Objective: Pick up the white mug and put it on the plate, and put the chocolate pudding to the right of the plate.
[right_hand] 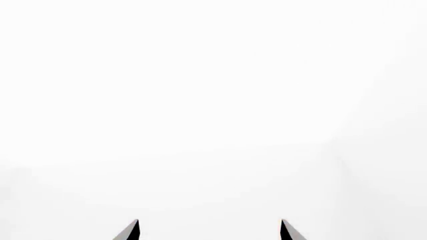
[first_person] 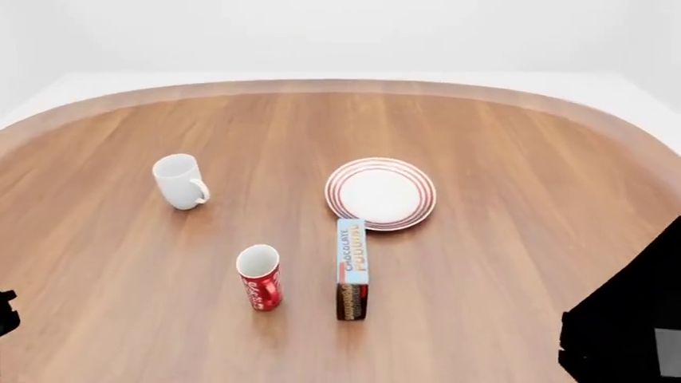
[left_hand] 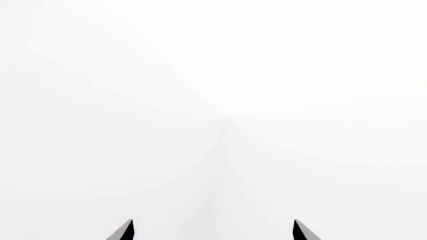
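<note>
Standing upright at the left of the head view, the mug (first_person: pixel 179 181) is seen on the wooden table (first_person: pixel 511 144) with its loop handle turned toward the lower right of the frame. The plate (first_person: pixel 381 193) lies flat right of centre, well apart from the mug, and nothing is carried on it. The pudding (first_person: pixel 352 268) is stood just below the plate's lower left rim, close to it but seemingly not touching, its blue lettered face turned upward and its dark end toward the bottom of the frame. A red cup (first_person: pixel 258 276) is placed upright just left of the pudding, apart from it, its white inside visible. A dark part of the right arm (first_person: pixel 627 327) is shown at the lower right corner, and a small dark piece of the left arm (first_person: pixel 6 311) at the lower left edge; neither is near any object. In each wrist view only two dark fingertips are shown against a blank white background: the left hand (left_hand: pixel 213 231) is spread wide with nothing between its fingers, and the right hand (right_hand: pixel 209 231) is likewise spread wide and empty.
</note>
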`<state>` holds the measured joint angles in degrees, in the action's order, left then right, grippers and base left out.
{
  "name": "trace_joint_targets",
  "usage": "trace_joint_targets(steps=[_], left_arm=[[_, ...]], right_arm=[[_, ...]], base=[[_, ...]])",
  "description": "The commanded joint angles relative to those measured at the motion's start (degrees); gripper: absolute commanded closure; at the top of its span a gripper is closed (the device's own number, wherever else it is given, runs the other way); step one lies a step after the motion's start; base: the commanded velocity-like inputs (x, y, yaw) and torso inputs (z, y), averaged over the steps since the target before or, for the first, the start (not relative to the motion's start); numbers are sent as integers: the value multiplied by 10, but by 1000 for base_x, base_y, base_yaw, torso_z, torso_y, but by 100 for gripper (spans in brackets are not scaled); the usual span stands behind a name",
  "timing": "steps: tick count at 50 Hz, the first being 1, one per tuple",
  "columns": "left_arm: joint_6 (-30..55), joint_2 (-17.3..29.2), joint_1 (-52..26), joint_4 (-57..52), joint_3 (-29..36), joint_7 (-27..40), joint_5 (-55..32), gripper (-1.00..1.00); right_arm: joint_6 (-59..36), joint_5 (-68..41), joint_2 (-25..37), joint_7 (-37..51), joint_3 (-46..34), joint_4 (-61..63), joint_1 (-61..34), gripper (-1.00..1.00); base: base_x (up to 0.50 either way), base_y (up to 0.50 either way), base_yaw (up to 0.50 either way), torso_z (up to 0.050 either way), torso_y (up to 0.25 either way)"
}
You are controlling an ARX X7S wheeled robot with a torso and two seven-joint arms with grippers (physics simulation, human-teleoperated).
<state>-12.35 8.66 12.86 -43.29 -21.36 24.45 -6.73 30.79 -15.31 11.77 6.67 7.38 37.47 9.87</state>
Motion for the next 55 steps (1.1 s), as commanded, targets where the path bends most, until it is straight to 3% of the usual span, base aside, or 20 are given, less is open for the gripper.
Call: trace_joint_targets(steps=[1, 24, 55], left_arm=[[-6, -7, 5, 3, -5, -6, 13, -100], [-7, 2, 7, 12, 14, 5, 21, -100], [-7, 14, 12, 12, 29, 18, 28, -100]], right_arm=[[8, 30, -6, -19, -2, 2, 5, -100], [7, 20, 4, -10, -10, 2, 6, -100], [6, 45, 14, -6, -22, 10, 11, -100]], base=[[500, 160, 0, 0, 0], [500, 160, 0, 0, 1], [500, -33, 0, 0, 1]])
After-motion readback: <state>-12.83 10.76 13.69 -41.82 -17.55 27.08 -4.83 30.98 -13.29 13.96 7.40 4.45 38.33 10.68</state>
